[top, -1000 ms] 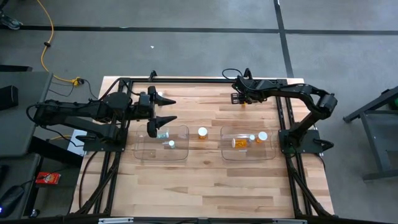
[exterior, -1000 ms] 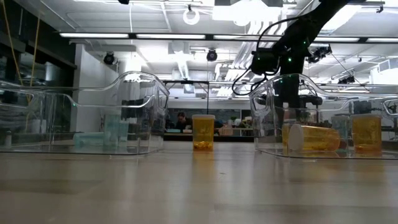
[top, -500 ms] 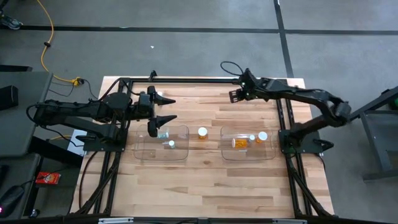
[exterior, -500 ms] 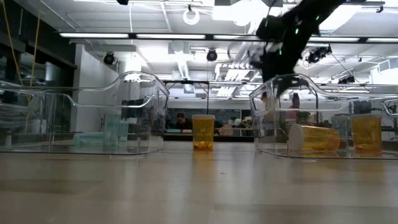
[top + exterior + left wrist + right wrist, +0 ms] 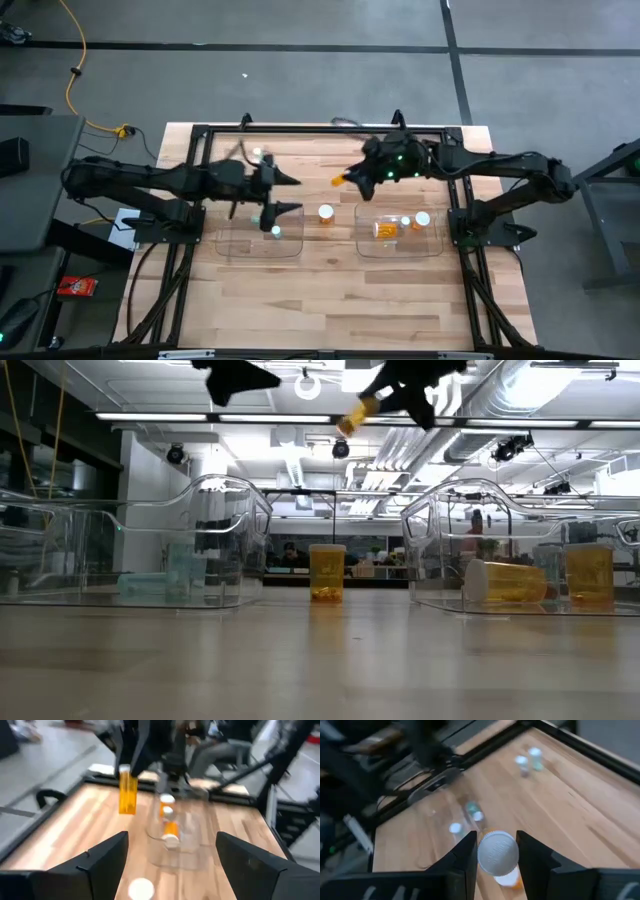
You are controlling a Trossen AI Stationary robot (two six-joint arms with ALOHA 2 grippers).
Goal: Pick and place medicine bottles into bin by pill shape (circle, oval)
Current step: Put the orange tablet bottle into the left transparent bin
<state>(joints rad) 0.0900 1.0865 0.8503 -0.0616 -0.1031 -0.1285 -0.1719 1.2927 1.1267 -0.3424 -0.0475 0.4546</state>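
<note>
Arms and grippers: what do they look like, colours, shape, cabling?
Both arms are black and slender, built of jointed segments, and mounted on a black tube frame around the wooden table. The left gripper ends in two pointed, wedge-shaped black jaws. The right gripper has flatter dark jaws and a green light on its wrist. No markings are readable, and black cabling loops over the arms.

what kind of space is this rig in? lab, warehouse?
Looks like an industrial-style lab or workshop: bare concrete floor with taped lines, exposed ducts and strip lights overhead, and a wooden table in a black frame for the arms.
</note>
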